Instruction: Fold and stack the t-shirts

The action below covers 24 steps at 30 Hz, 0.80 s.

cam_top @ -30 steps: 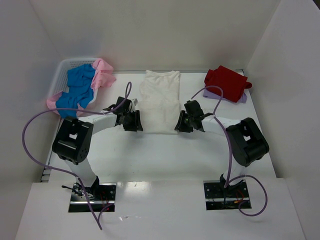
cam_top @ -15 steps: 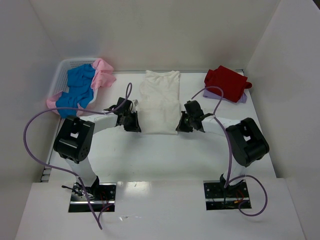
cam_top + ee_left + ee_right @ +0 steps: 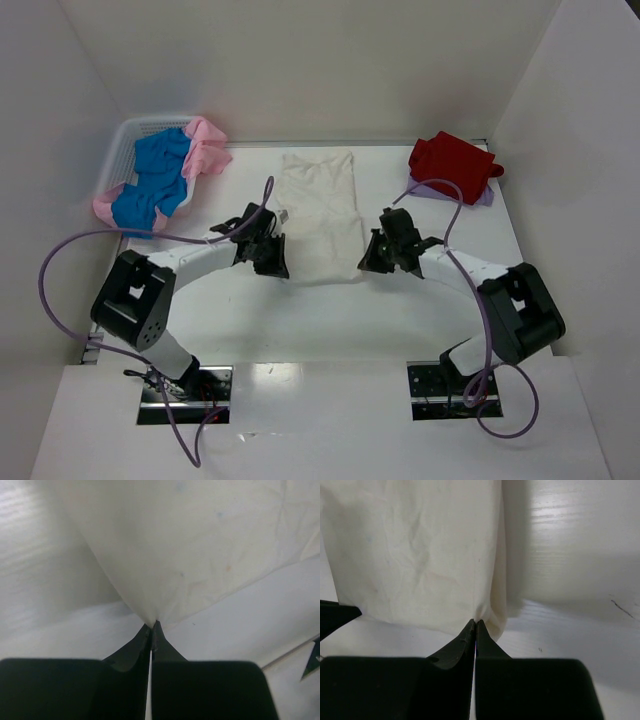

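Pinching corners of cream-white t-shirt, left claw clamped, right claw clamped

Setting: robot lab test cell. White tabletop boxed in by plain white panel walls on 3 sides. L arm + R arm bolted on metal base plates at near edge, purple cables looping loose.

Basket far left, heaped shirts inside; flat shirt centre; folded shirts far right.
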Tool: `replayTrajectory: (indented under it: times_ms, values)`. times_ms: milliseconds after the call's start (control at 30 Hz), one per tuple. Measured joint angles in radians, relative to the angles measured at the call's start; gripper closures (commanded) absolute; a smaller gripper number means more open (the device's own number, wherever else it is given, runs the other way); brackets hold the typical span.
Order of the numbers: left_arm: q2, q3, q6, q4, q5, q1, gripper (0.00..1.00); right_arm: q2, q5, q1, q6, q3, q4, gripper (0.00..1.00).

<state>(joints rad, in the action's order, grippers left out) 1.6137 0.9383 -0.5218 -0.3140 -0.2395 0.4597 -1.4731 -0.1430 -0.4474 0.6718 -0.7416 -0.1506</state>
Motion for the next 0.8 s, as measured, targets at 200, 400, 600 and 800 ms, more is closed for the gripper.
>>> replayTrajectory:
  times_ms: [200,400,600,800]
  values:
    - [-0.145,-0.057,-0.039,-0.067,0.001,0.043,1.00,0.133,-0.005,-0.026,0.019,0.032,-0.091,1.00]
    - [-0.322,-0.077,-0.078,-0.184,0.001,0.043,1.00,0.312,-0.013,-0.048,0.046,0.032,-0.190,1.00]
    - [-0.413,0.026,-0.089,-0.276,0.008,0.043,1.00,0.407,-0.029,-0.049,0.064,0.007,-0.261,1.00]
    - [-0.381,0.143,-0.077,-0.298,0.036,0.035,1.00,0.354,-0.031,-0.032,0.043,-0.097,-0.264,1.00]
